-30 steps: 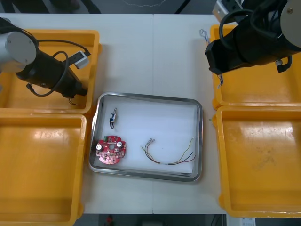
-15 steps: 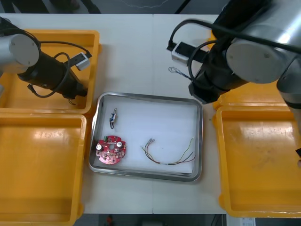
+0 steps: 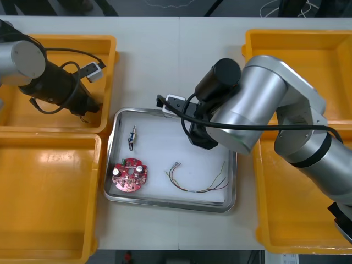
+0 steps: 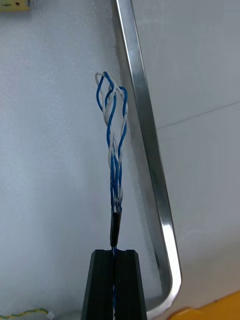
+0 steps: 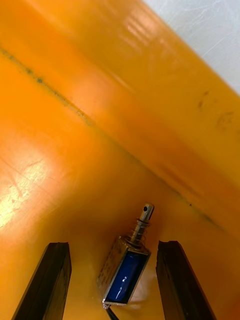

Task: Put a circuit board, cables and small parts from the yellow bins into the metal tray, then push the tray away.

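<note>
I'm clamping twisted blue-white cable [image 4: 114, 130] in right gripper [image 4: 114, 257] over metal tray [image 4: 145, 140], mid-frame, aiming to release inboard of rim; left gripper [image 5: 114, 247] spread around small metal part [image 5: 125, 270], upper-left

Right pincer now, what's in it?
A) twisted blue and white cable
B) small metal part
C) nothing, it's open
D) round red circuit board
A: the right pincer is shut on the twisted blue and white cable, over the metal tray just inside its rim. The left pincer stands open around a small metal part in a yellow bin.
</note>
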Available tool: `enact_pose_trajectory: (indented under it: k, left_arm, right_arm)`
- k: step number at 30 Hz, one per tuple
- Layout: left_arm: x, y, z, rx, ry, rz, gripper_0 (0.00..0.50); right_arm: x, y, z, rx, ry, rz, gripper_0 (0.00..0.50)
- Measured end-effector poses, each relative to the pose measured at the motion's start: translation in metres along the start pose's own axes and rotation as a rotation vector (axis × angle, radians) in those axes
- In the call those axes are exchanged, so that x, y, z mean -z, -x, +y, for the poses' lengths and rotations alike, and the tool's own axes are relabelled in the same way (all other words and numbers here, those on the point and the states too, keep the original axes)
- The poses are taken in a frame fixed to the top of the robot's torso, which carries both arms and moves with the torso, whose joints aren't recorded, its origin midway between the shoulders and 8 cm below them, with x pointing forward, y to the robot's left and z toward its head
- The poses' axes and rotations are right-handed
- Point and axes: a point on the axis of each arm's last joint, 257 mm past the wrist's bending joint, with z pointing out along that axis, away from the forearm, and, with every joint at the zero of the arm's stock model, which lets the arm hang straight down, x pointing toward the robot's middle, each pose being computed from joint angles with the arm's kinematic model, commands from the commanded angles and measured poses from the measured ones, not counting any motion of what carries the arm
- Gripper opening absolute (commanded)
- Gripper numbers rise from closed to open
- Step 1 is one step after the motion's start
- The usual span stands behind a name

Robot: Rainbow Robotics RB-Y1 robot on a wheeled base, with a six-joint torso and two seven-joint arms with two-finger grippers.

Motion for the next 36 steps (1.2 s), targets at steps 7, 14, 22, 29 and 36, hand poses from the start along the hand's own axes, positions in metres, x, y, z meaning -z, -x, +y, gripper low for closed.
enact_pose_trajectory:
  k: [7, 14, 22, 29, 36]
  left_arm:
    - [0.0, -0.003, 0.004, 0.005, 0.014, -0.004, 0.003]
    - [0.0, -0.007, 0.006, 0.01, 0.017, -0.003, 0.0]
    - [0.008, -0.012, 0.006, 0.044, -0.013, -0.029, 0.0]
    - [0.031, -0.018, 0.009, -0.011, 0.006, 0.029, 0.0]
    - [0.068, -0.007, -0.004, 0.158, 0.082, 0.128, 0.002]
  right_arm:
    - [-0.037, -0.013, 0.012, 0.096, 0.006, 0.057, 0.0]
    - [-0.054, -0.032, 0.017, 0.083, 0.039, 0.117, 0.065]
    - [-0.056, -0.032, 0.02, 0.084, 0.049, 0.119, 0.5]
    - [-0.044, -0.044, 0.022, 0.083, 0.066, 0.174, 0.5]
    - [-0.009, -0.05, 0.023, 0.016, 0.141, 0.214, 0.5]
